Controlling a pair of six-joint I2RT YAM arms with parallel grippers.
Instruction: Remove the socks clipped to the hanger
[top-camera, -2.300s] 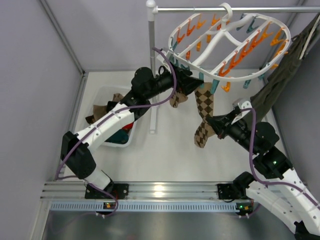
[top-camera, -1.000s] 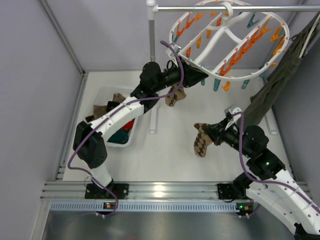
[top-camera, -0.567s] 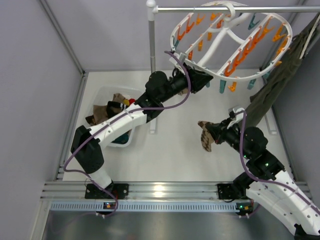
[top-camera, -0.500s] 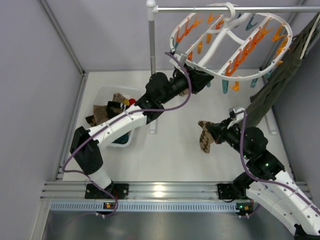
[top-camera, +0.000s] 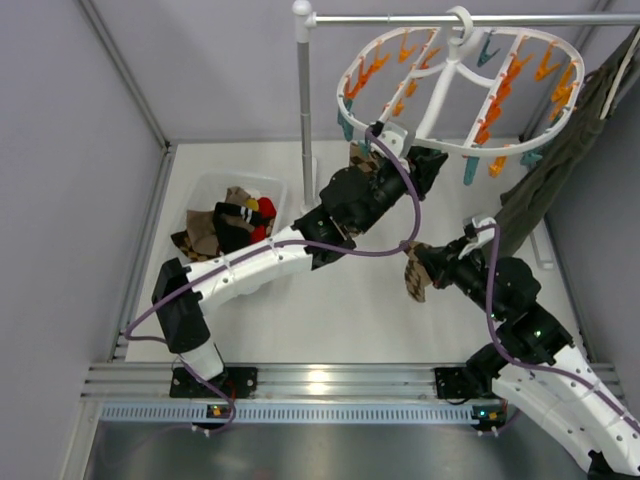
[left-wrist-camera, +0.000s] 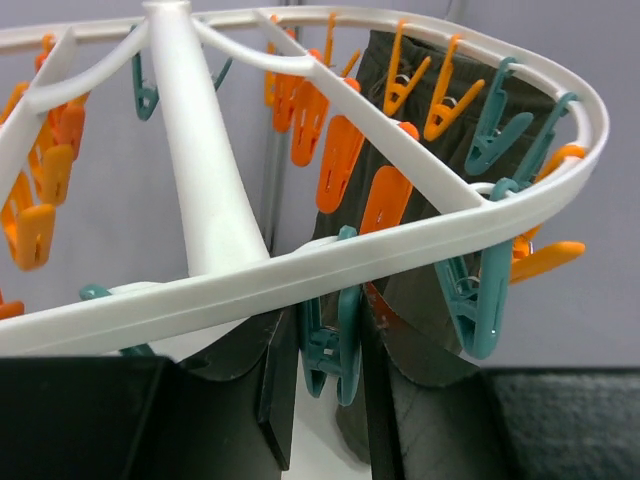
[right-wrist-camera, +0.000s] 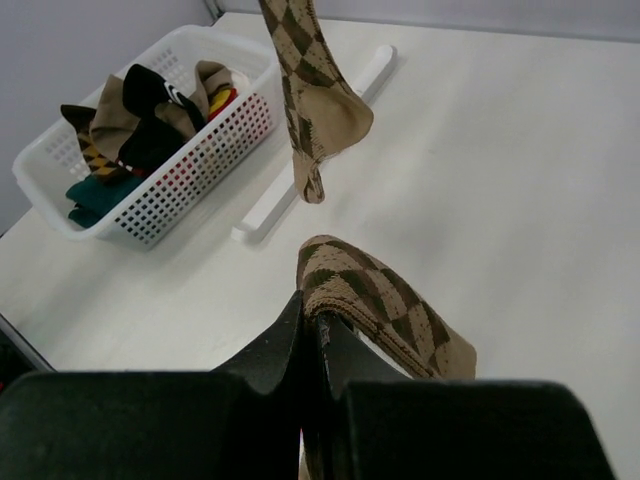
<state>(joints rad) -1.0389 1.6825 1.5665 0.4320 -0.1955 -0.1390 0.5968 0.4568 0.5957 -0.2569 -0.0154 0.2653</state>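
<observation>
The white oval hanger (top-camera: 440, 95) hangs from the rail at the upper right, its rim (left-wrist-camera: 200, 300) lined with orange and teal clips. My left gripper (top-camera: 432, 162) reaches up to its near rim. In the left wrist view the left gripper (left-wrist-camera: 330, 340) is shut on a teal clip (left-wrist-camera: 338, 350), one jaw pressed to each side. An argyle sock (top-camera: 362, 158) dangles just left of it, the same sock (right-wrist-camera: 312, 90) showing in the right wrist view. My right gripper (top-camera: 425, 265) (right-wrist-camera: 312, 305), well above the table, is shut on a second argyle sock (top-camera: 414, 282) (right-wrist-camera: 390, 305).
A white basket (top-camera: 205, 185) (right-wrist-camera: 190, 165) holding several socks sits at the left. The grey pole (top-camera: 304, 100) stands to the right of it, its white foot on the table. A long olive garment (top-camera: 560, 150) hangs at the right edge. Grey walls close in both sides.
My left arm has swept right along the hanger's near rim onto a teal clip, and the hanger has swung. The right gripper, still holding its sock, has moved slightly lower.
</observation>
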